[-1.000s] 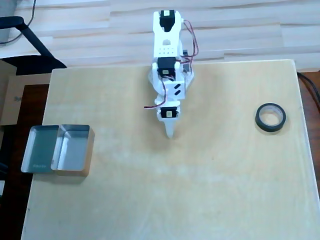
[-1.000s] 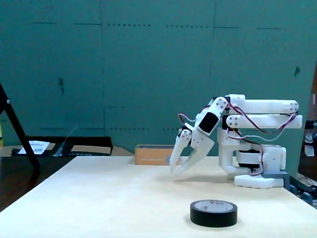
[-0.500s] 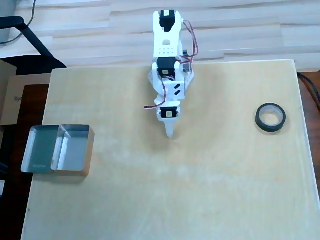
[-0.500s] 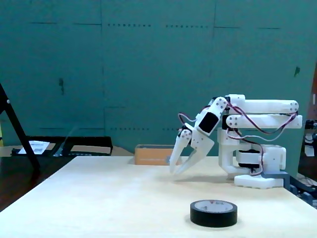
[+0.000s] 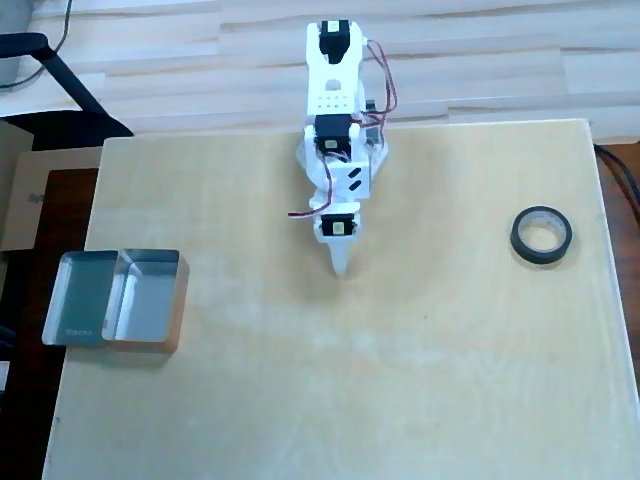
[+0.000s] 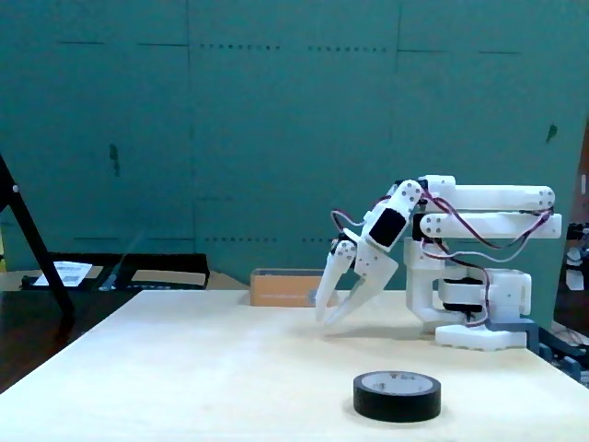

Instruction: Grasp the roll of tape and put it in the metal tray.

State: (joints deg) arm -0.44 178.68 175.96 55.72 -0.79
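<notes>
At about 3 o'clock on the table (image 5: 330, 400) in the overhead view lies the tape (image 5: 541, 236), flat on its side near the right edge, well apart from the gripper (image 5: 342, 268), which points toward 6 o'clock from the arm's base at 12. The tray (image 5: 150, 300) sits at 9 o'clock by the left edge, its grey-green lid (image 5: 80, 300) adjoining it on the outer side. The tape is judged light, stiff enough to resist a pinch, and unlikely to break; its smooth outer face may slip, so the likeliest hold is one finger through the open centre and one outside, clamping the ring wall. The overhead view gives the layout and the ring's open centre but not the spread of the fingers, which overlap there. The fixed view shows the gripper (image 6: 324, 319) with fingers slightly parted and grasping nothing, tips close above the table, and the tape (image 6: 397, 395) as a low black band in the foreground; the tray cannot be identified with certainty in that view.
</notes>
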